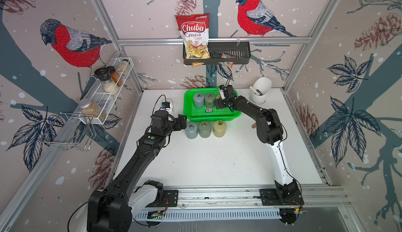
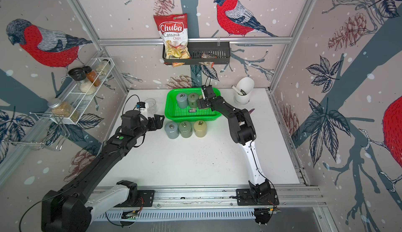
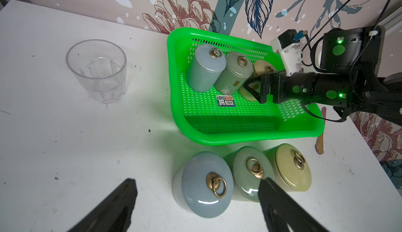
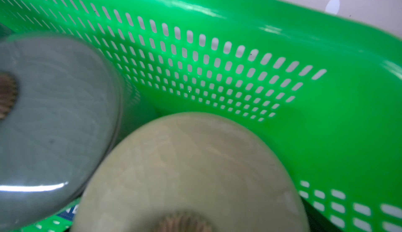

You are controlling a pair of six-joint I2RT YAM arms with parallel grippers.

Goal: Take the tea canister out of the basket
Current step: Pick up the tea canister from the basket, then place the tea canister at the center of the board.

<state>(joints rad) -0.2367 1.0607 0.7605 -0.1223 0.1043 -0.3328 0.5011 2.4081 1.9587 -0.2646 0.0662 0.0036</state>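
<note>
The green basket (image 1: 208, 118) (image 3: 239, 139) stands at the back of the table. Three tea canisters are in it: a blue-grey one (image 1: 198, 100), a grey-green one (image 1: 209, 100) and a beige one (image 3: 263, 67) (image 4: 185, 165). My right gripper (image 1: 220, 102) reaches into the basket, its fingers on either side of the beige canister. One finger (image 3: 257, 89) crosses that canister's body; the other is hidden, so the grip is unclear. My left gripper (image 3: 198, 184) (image 1: 181, 122) is open, well above the table, beside a blue canister (image 1: 191, 129) outside the basket.
Blue, green (image 1: 205, 129) and beige (image 1: 219, 128) canisters stand in a row on the table in front of the basket. A clear glass (image 3: 96, 70) stands to the basket's left, a white cup (image 1: 261, 90) at the back right. A black rack (image 1: 228, 52) hangs on the back wall.
</note>
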